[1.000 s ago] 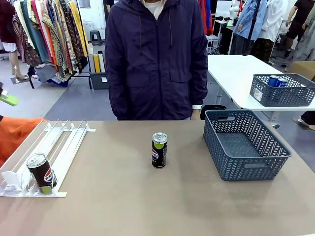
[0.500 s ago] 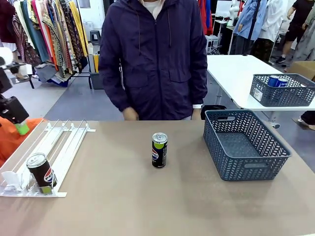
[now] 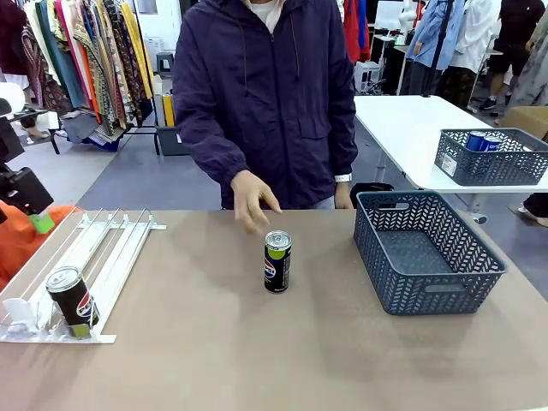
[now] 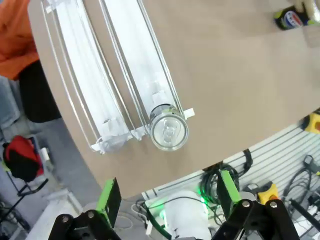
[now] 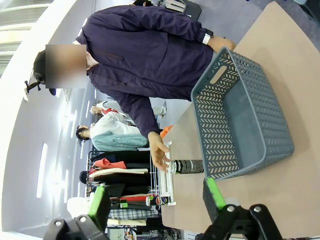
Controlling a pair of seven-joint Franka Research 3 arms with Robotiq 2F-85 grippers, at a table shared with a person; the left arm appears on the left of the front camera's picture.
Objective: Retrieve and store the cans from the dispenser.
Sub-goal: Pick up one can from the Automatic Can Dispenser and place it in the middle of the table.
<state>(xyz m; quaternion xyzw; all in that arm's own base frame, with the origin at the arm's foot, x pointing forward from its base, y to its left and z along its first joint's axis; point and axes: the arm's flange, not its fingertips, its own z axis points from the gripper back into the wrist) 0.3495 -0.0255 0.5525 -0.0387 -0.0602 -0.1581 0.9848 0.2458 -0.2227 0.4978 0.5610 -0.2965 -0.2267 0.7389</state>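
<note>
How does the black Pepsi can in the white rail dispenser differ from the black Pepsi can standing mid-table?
The black Pepsi can in the dispenser leans tilted at the low end of the white rail dispenser; the black Pepsi can mid-table stands upright on the bare brown table. A person's hand is close by the mid-table can; none is near the dispenser can. Both are slim, black, with yellow-green bands and silver lids.

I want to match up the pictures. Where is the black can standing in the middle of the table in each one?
Front view: the black can stands mid-table, just below the person's hand.
Left wrist view: the black can is in the top right corner.
Right wrist view: the black can looks sideways, low centre, left of the basket.
Shared landmark: the white dispenser.
</note>
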